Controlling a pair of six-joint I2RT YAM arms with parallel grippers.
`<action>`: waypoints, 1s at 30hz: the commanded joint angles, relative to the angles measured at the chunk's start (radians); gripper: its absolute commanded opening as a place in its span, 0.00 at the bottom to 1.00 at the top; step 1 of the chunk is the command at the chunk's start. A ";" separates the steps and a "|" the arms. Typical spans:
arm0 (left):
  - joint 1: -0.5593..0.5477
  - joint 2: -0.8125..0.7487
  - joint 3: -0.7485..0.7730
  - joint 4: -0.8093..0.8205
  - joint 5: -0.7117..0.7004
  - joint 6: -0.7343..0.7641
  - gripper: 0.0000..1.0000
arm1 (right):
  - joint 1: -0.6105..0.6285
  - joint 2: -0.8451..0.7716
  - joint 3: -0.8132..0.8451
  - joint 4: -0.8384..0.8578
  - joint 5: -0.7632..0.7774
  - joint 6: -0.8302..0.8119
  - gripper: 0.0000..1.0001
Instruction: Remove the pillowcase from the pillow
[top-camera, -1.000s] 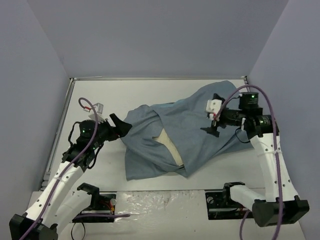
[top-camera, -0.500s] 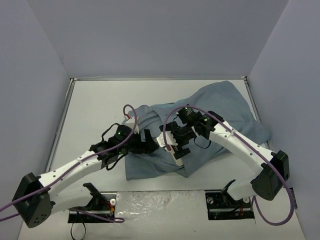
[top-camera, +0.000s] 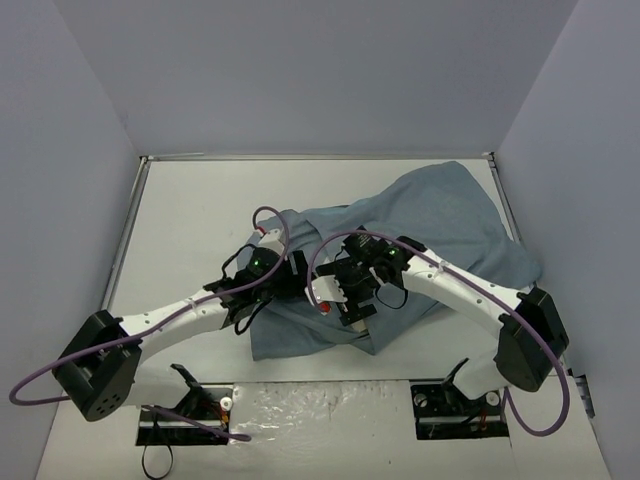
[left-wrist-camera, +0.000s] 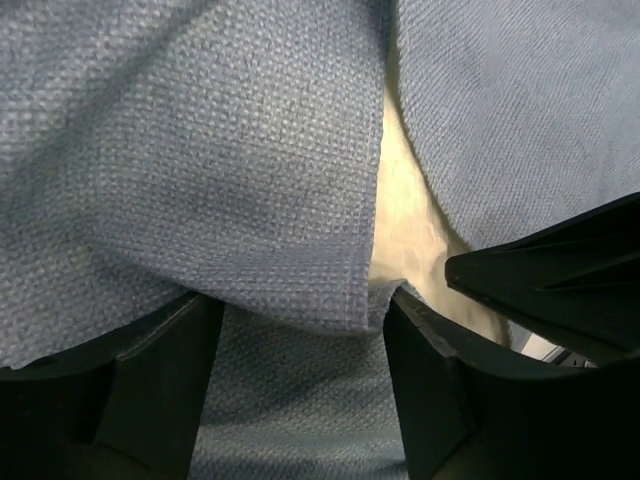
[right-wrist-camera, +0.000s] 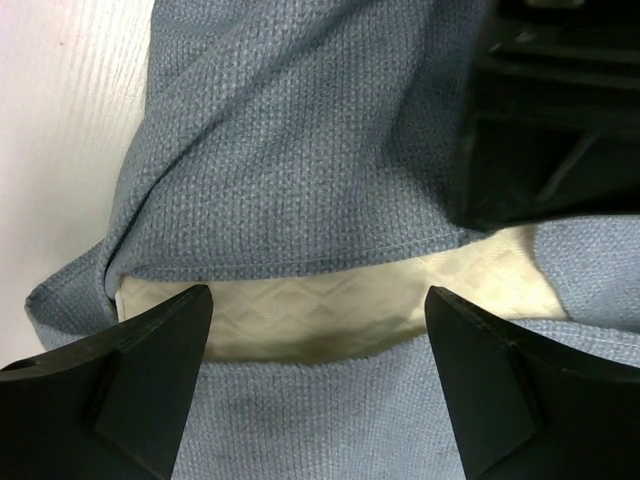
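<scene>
The grey-blue pillowcase (top-camera: 440, 215) lies crumpled across the table's middle and right. Its open mouth faces the near side, where both grippers meet. In the left wrist view, my left gripper (left-wrist-camera: 300, 330) is open and straddles a hemmed flap of the pillowcase (left-wrist-camera: 250, 180), with cream pillow (left-wrist-camera: 410, 230) showing beside it. In the right wrist view, my right gripper (right-wrist-camera: 315, 330) is open over the mouth, where a strip of textured cream pillow (right-wrist-camera: 330, 305) shows between two cloth layers (right-wrist-camera: 300, 150). From above, the left gripper (top-camera: 295, 280) and right gripper (top-camera: 345, 295) sit almost touching.
The white table (top-camera: 190, 220) has a raised rim on its left side (top-camera: 128, 240), and grey-purple walls close it in on three sides. Purple cables loop above both arms. The left gripper's black body (right-wrist-camera: 550, 110) fills the upper right of the right wrist view.
Both arms have swung in from the sides to the pillowcase's mouth in the middle. Both grippers' jaws have narrowed a little but stay apart.
</scene>
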 joint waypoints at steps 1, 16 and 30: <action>0.002 -0.022 -0.028 0.132 -0.033 -0.046 0.61 | -0.009 0.007 -0.032 0.028 0.010 0.028 0.82; 0.098 -0.401 -0.328 0.028 -0.068 -0.113 0.02 | -0.043 0.144 -0.049 0.136 0.072 0.114 0.16; 0.094 -0.233 -0.335 0.151 0.102 -0.035 0.02 | -0.357 0.121 0.328 0.196 -0.181 0.460 0.00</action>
